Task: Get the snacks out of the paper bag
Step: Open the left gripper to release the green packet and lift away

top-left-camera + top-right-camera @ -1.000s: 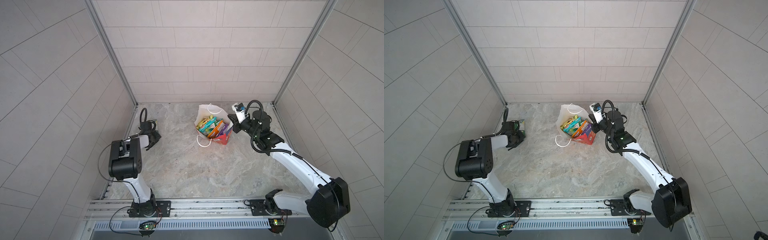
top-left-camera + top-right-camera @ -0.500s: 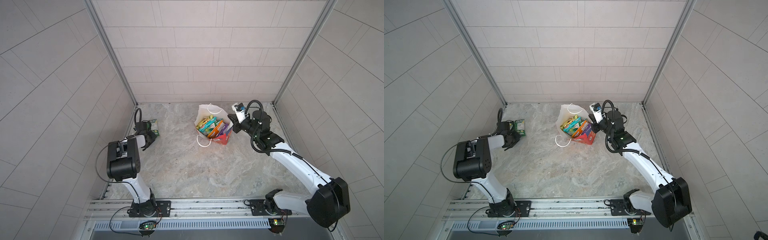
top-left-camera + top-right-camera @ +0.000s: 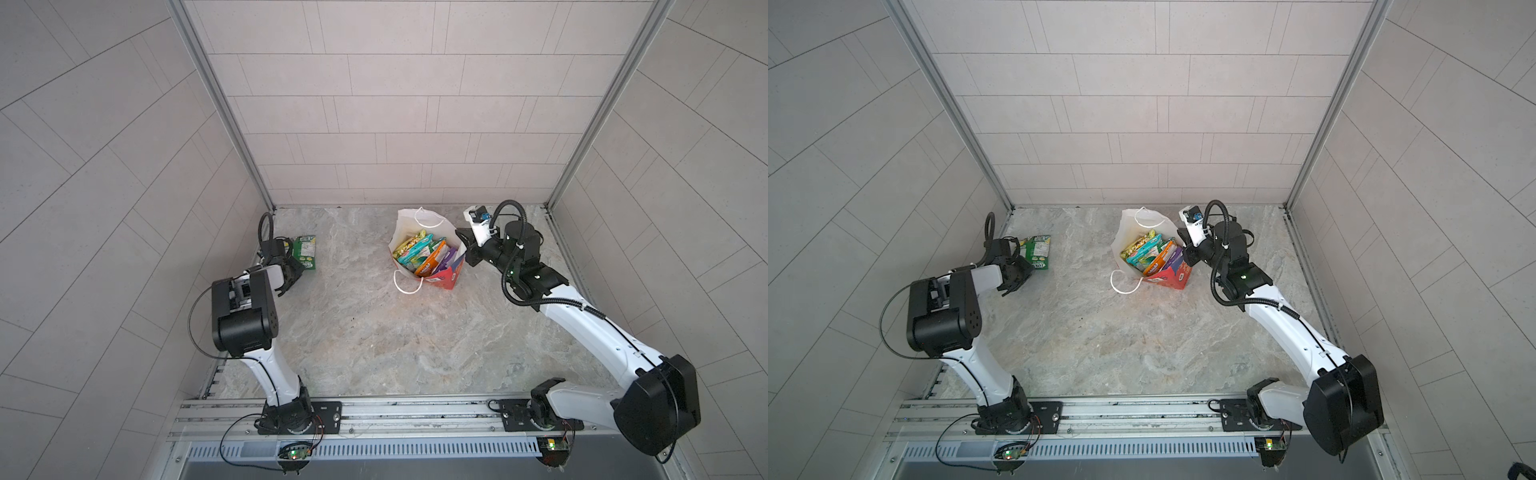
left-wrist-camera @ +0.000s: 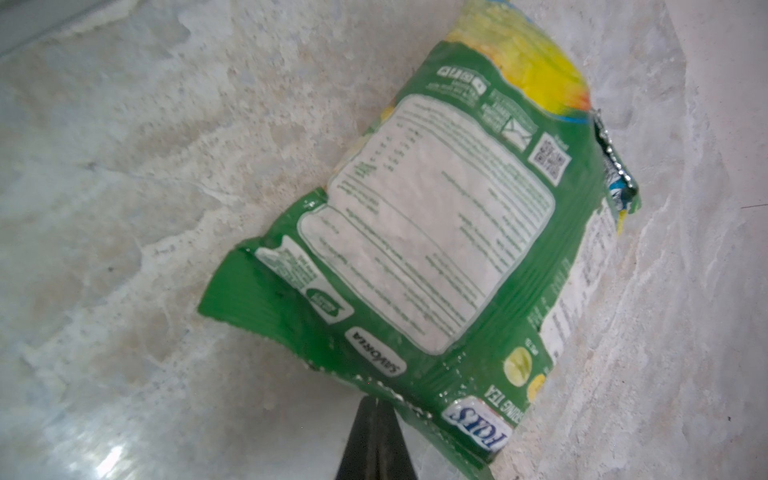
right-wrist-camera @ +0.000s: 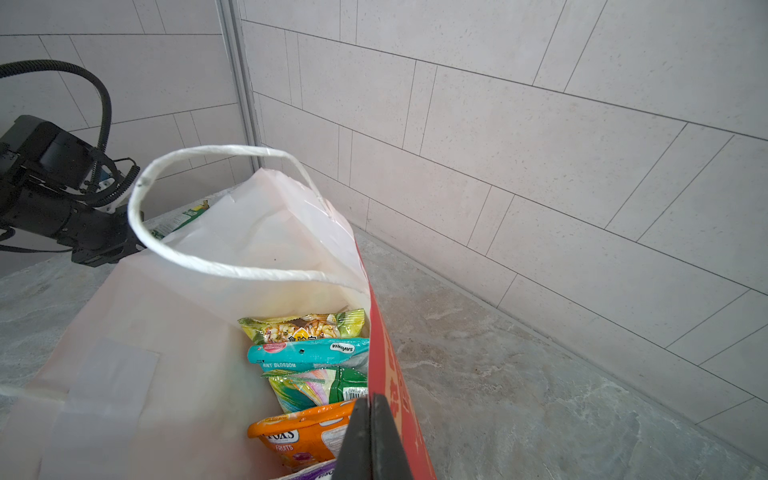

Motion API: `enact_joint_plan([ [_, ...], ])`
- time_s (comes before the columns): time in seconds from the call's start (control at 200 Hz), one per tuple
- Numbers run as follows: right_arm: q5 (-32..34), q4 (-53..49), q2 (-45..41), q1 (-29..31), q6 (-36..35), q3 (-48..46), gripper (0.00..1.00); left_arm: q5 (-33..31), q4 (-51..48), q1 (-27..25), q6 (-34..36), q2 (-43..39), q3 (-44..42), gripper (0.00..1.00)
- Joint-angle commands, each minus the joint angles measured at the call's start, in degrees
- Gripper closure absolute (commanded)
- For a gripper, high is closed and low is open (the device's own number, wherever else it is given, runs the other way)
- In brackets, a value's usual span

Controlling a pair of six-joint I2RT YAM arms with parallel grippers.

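Note:
The red paper bag stands near the back middle of the stone floor, its mouth open and its white inside showing. Several snacks stand in it: yellow-green, teal, orange and others. My right gripper is shut on the rim of the bag's red wall. A green FOX'S packet lies flat, back up, by the left wall. My left gripper is shut, with the packet's near edge between its tips.
Tiled walls close the floor in on the left, back and right. A metal rail with both arm bases runs along the front. One white cord handle hangs down to the floor in front of the bag. The other arches over its mouth.
My left arm has moved left, still holding the edge of the green packet, which now shows in full on the floor. The right arm and the bag have not moved.

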Motion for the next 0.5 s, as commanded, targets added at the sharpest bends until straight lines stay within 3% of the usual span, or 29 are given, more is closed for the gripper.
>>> enact_joint_plan([
  [0.0,-0.9,4.0,-2.1,0.5,0.2,0.5,1.0,-0.9,-0.3,0.6,0.8,0.6,1.6,0.99],
  [0.33,-1.0,3.8,-2.2,0.5,0.1,0.5,1.0,-1.5,-1.5,1.1,2.1,3.4,5.4,0.96],
  [0.495,-1.9,3.2,-2.0,0.5,-0.1,0.9,1.0,0.2,0.2,1.2,0.8,0.8,3.8,0.9],
])
